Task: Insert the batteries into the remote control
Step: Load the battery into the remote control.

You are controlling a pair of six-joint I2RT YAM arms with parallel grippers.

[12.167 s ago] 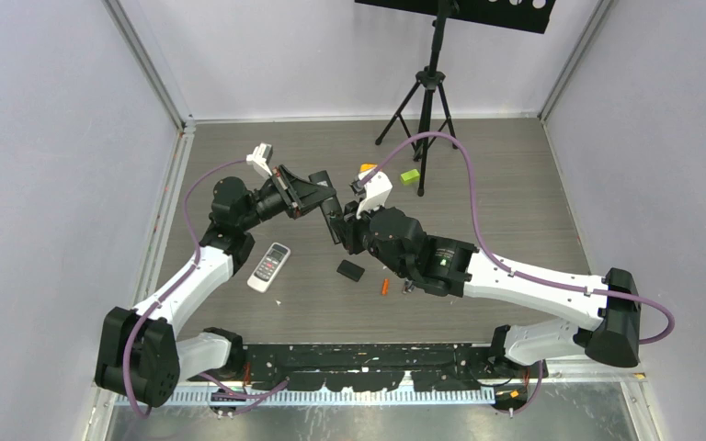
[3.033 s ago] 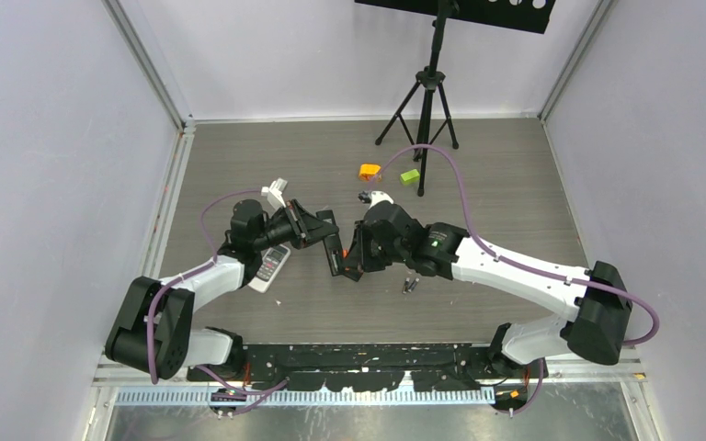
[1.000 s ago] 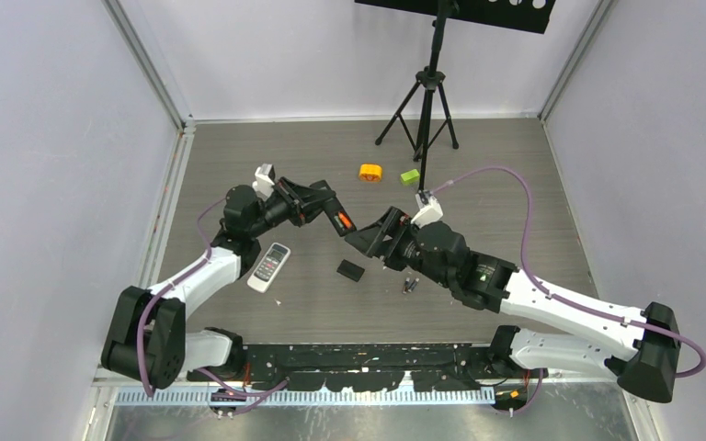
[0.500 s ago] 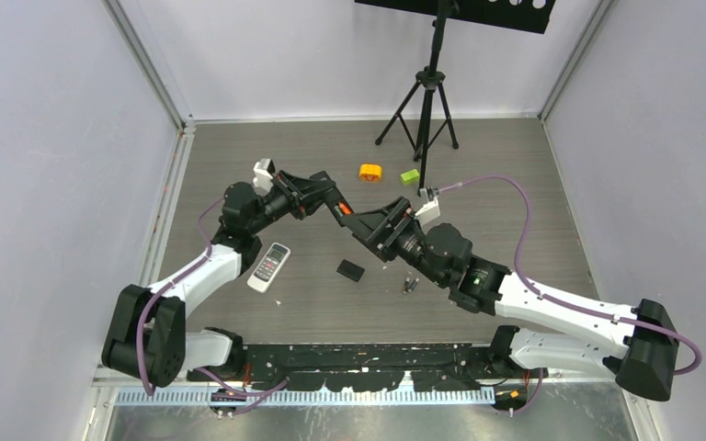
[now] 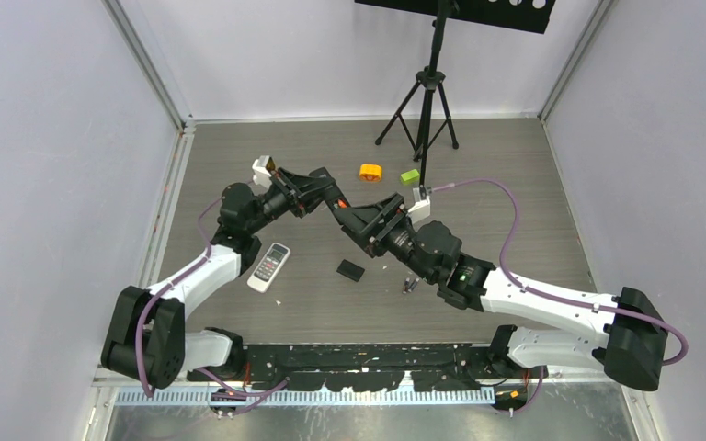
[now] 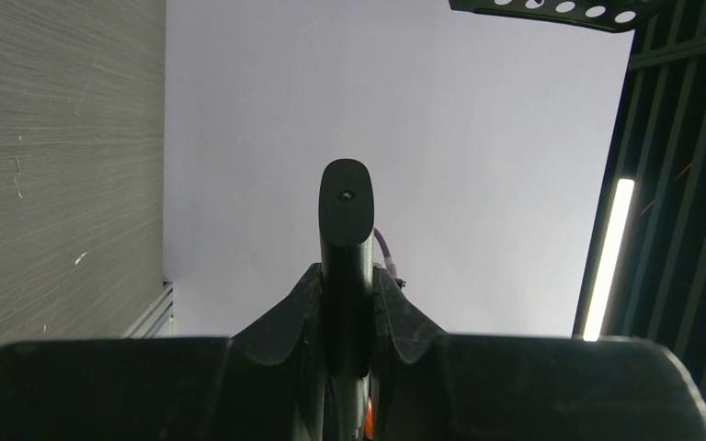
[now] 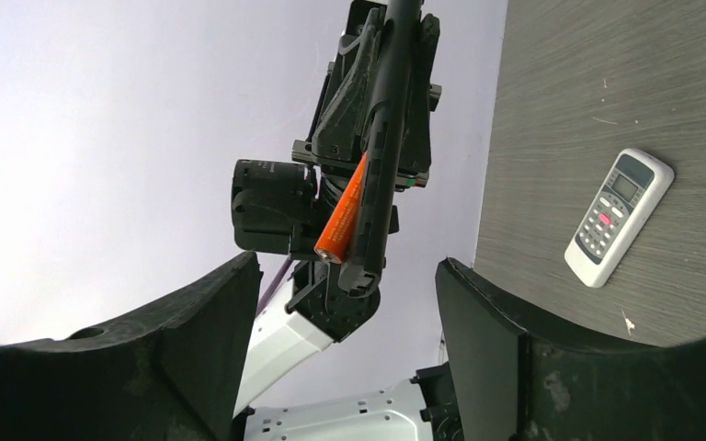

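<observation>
As right gripper [image 5: 353, 225] nears, orange battery [image 7: 342, 220] lies in the black remote.

matt grey wood-grain table [image 5: 515, 184], smooth white plastic remote [image 5: 268, 266], glossy orange battery [image 7: 345, 211], matt black plastic fingers [image 6: 346, 216]

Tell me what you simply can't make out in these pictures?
- Left wrist view: the black remote in the left pincer shows edge-on only; its battery bay is out of sight.
- Right wrist view: the orange battery lies along it; whether it is fully seated is unclear.
- Top view: the loose batteries are too small to read.
- Top view: the right pincer crowds the remote and hides part of it.
</observation>
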